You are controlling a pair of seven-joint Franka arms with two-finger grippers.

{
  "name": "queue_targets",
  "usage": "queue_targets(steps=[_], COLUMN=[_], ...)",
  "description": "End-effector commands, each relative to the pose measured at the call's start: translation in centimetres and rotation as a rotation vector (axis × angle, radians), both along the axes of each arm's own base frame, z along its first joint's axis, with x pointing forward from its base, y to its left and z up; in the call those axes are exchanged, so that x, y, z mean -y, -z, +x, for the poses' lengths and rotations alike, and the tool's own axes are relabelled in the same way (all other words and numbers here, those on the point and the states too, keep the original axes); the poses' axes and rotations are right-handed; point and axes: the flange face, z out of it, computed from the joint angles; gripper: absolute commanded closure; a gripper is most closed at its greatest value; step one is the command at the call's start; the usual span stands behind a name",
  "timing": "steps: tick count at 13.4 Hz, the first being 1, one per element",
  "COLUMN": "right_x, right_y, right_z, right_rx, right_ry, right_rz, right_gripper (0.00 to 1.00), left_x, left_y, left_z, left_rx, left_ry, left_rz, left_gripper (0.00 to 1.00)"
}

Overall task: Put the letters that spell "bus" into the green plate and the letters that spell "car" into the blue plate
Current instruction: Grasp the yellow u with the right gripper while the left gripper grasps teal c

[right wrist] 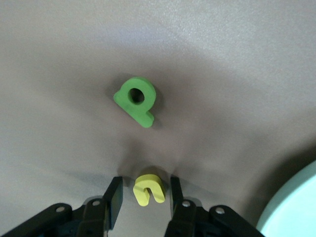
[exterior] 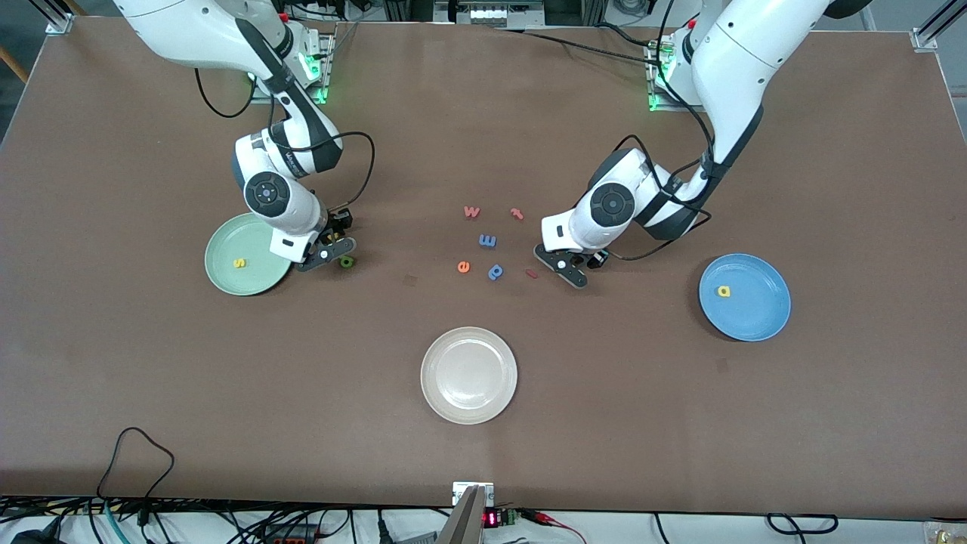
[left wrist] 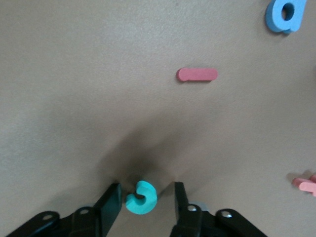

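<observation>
Teal and yellow foam letters sit between open fingers as both arms work low over the brown counter (exterior: 483, 113). We see the left pincer (left wrist: 147, 200), fingers apart, straddling the teal c (left wrist: 141, 197) near the loose letters at mid-counter, without yet touching it. The right pincer (right wrist: 145, 195), also apart, brackets the yellow u (right wrist: 148, 189) just beside the green plate (exterior: 227, 283). The green b (right wrist: 136, 100) lies on the counter close by the u. Already delivered: the yellow s (exterior: 239, 263) in the green plate and the yellow a (exterior: 724, 291) in the blue plate (exterior: 763, 321). We cannot find the teal r in these views. We judge both arms to be at the grasp step; next, each must close squarely on its small letter, lift without it slipping, and carry it over its plate. The cream plate (exterior: 468, 375), red bar (left wrist: 197, 74) and blue p (left wrist: 285, 15) stay out of it.
</observation>
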Motion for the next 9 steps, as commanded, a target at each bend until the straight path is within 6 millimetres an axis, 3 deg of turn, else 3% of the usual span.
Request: queue_targets(steps=[1, 5, 9], right_x=[0.0, -0.1, -0.1], right_y=[0.2, 0.2, 0.2], right_z=[-0.8, -0.8, -0.8], right_rx=[-0.013, -0.011, -0.010], right_ry=[0.001, 0.000, -0.002], right_rz=[-0.015, -0.014, -0.013], right_gripper=[0.60, 0.76, 0.90], left_x=[-0.3, -0.5, -0.3], left_y=[0.4, 0.5, -0.6], left_z=[-1.0, -0.9, -0.3], left_rx=[-0.002, 0.017, 0.022], left_ry=[0.023, 0.062, 0.059], left_rz=[0.024, 0.043, 0.052], left_gripper=[0.53, 0.75, 0.76])
